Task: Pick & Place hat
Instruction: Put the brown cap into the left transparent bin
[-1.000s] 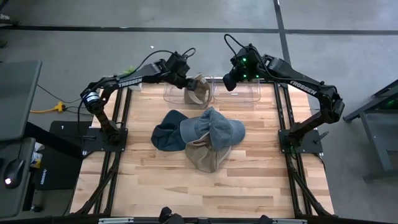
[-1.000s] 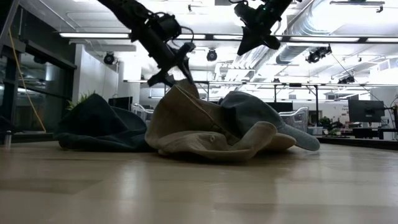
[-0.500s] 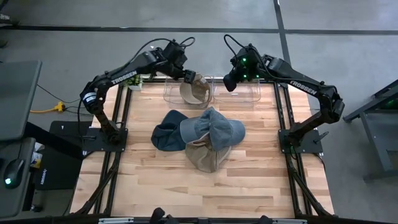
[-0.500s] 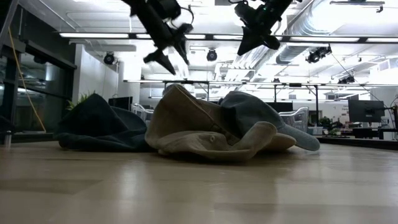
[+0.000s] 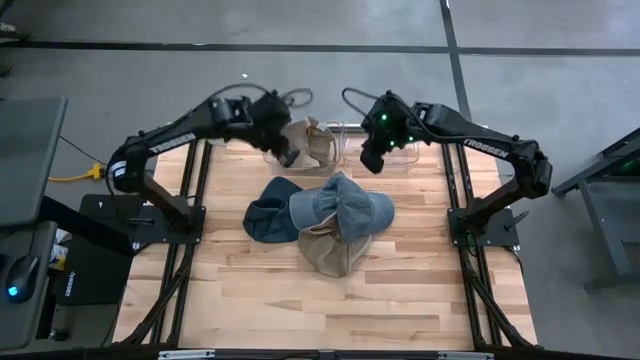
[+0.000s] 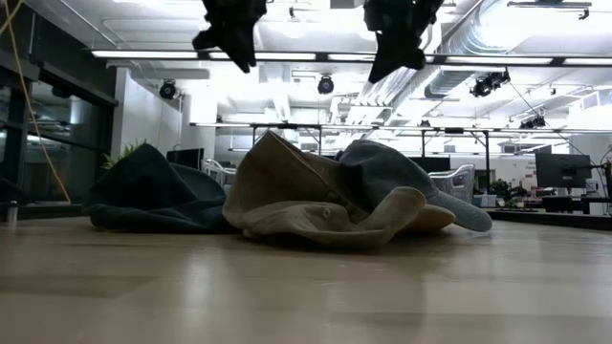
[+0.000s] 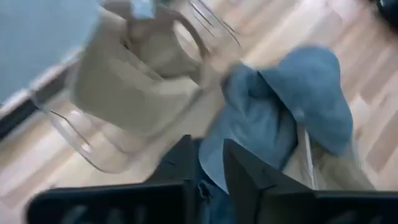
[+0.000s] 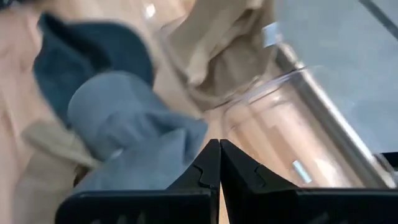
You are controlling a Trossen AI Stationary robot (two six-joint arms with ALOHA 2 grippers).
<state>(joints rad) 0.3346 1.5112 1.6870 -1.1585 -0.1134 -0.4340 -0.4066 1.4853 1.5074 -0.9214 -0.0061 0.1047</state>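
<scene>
Tan fabric hat sits in the clear plastic bin at the table's far edge. Your left gripper hangs just beside it, fingers apart, holding nothing. Your right gripper hovers nearby, fingers pressed together, empty.

Pale wood-plank table stands on grey concrete floor crossed by dark lines. Low view: open office hall, ceiling strip lights, exposed ducts, monitors at right.
</scene>
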